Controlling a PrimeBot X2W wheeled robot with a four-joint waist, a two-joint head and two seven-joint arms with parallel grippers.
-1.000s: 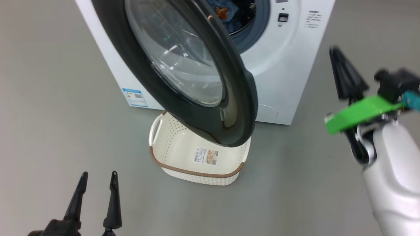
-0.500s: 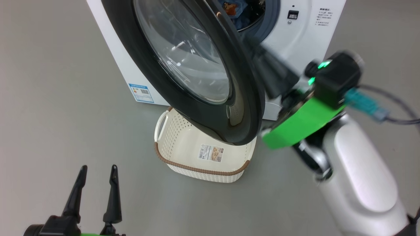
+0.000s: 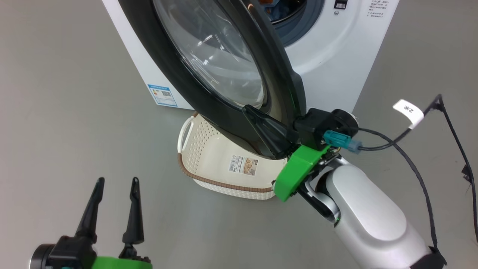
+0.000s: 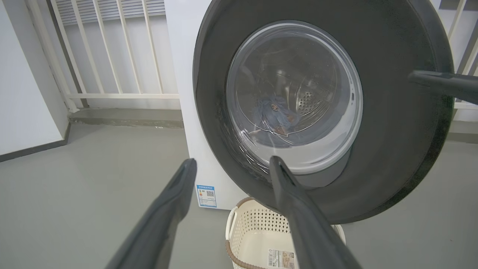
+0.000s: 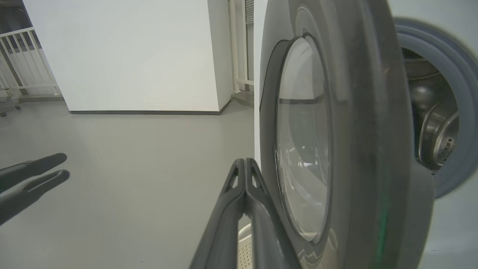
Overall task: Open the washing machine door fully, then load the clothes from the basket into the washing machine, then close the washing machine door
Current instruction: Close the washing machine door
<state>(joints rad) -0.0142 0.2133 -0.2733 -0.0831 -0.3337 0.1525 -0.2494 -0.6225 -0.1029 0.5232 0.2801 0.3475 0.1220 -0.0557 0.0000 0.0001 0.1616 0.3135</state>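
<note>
**A:** Black and glossy, the washing machine door [image 3: 213,59] stood partly open over the basket [image 3: 224,184], didn't it?

**B:** It did. The basket sat on the grey floor [image 3: 74,130] just in front of the washing machine [image 3: 328,48], its far end under the door's edge.

**A:** Any writing?

**B:** A blue energy sticker [image 3: 161,95] with a QR code sat low on the machine's front. The label [image 3: 243,166] on the basket's bottom had a barcode and a small picture. A white tag [image 3: 409,110] was on the cable [image 3: 410,164]. None of the lettering was readable.

**A:** And the clothes?

**B:** The clothes [image 4: 274,116] lay inside the drum, blue through the glass.

**A:** The arms?

**B:** The right gripper [image 3: 248,111] had its fingers [image 5: 239,209] clenched together on nothing, lying along the door's lower outer face; I couldn't tell whether they touched it. The left gripper [image 3: 117,181] hung well apart from the door, fingers spread and holding nothing.
</note>
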